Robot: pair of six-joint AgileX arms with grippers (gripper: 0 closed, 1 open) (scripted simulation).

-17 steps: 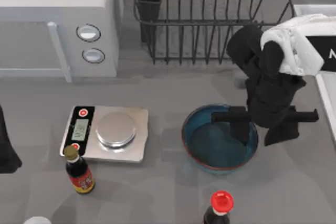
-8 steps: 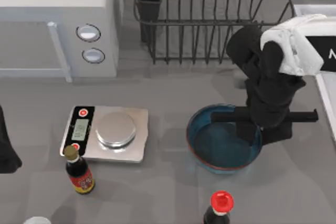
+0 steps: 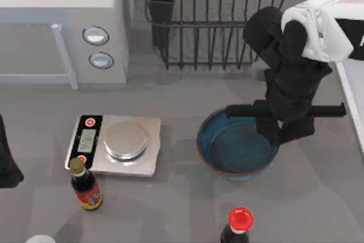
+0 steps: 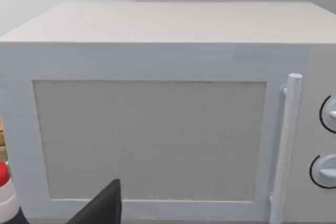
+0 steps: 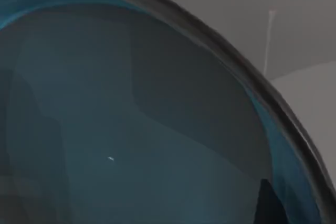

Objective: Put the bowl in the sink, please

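While right gripper (image 3: 273,131) clamped bowl (image 3: 236,149) rim at 2 o'clock side, bowl sat tilted, seemingly lifting off table (image 3: 170,197) for carry toward sink (image 3: 348,92) at 3 o'clock. Bowl: blue glaze, dark inside, reddish rim line. Left gripper (image 3: 7,157) parked at 9 o'clock; fingers' state unclear.

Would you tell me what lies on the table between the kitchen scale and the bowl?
Nothing: in the top view, bare grey tabletop separates the kitchen scale from the bowl, whose right rim the right gripper holds.

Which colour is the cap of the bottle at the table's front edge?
Red cap, seen best in the top view.
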